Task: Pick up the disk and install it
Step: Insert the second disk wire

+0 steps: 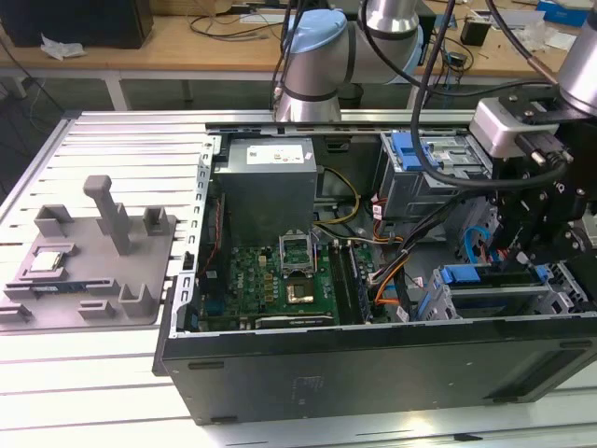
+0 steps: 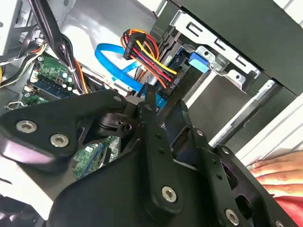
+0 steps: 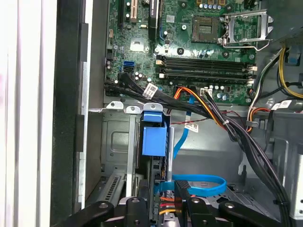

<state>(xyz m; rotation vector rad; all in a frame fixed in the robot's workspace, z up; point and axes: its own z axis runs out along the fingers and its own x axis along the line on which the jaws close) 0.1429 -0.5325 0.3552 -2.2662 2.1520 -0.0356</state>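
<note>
The disk (image 1: 492, 276) stands on edge in the grey drive cage (image 1: 560, 289) at the case's corner on the exterior view's right. Its blue frame faces up and a strip of silver body shows below it. In the first wrist view the blue frame of the disk (image 3: 154, 137) sits in a slot of the cage (image 3: 116, 142). My gripper (image 1: 519, 248) hangs directly over the disk, low at the cage's top. Its black linkage is seen in both wrist views (image 3: 163, 210) (image 2: 161, 109). Contact with the disk is hidden.
The open computer case (image 1: 373, 364) lies on a white slatted table. It holds a motherboard (image 3: 203, 42), a power supply (image 1: 266, 173), a second cage with a blue latch plate (image 1: 410, 149) and cable bundles (image 2: 142, 52). A grey fixture (image 1: 93, 261) lies at the exterior view's left. A hand (image 2: 277, 170) rests beside the case.
</note>
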